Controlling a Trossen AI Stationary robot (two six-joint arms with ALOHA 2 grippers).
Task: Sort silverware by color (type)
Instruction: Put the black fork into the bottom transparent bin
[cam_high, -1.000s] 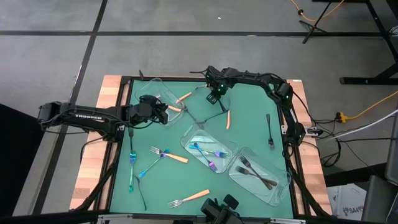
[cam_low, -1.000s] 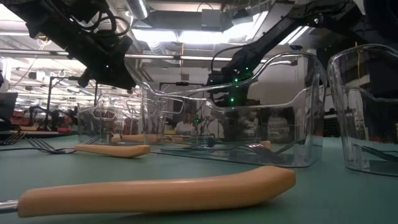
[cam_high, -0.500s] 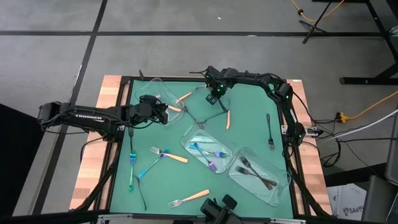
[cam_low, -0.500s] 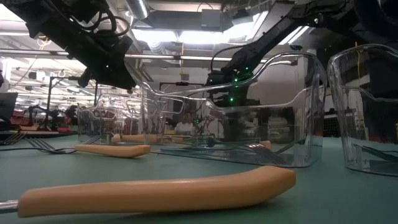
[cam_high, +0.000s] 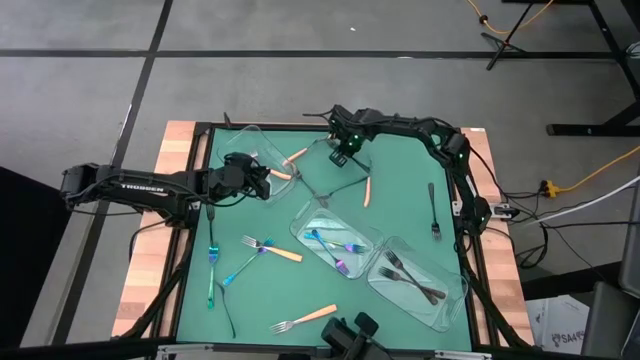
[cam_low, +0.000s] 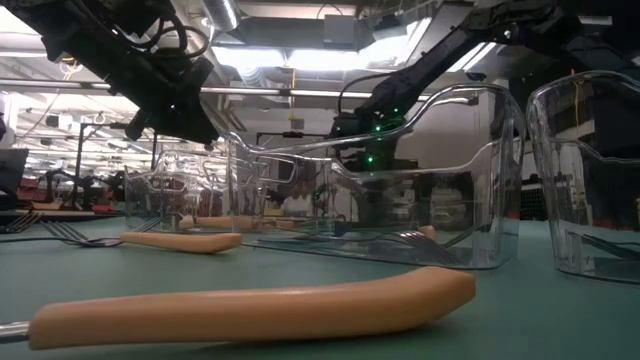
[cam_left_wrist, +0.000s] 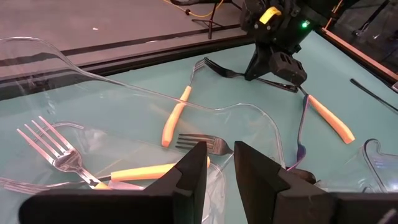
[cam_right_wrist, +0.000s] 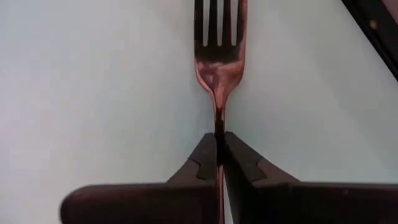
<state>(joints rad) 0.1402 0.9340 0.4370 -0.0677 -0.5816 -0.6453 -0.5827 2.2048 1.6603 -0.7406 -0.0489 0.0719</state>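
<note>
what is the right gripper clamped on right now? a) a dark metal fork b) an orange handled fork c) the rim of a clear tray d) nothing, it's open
a: in the right wrist view the right gripper has its fingers pressed together on the thin handle of a dark fork, whose tines point away from the camera over the green table.

2 black arms (cam_high: 140, 187), white lettering, green LED, yellow tag.
</note>
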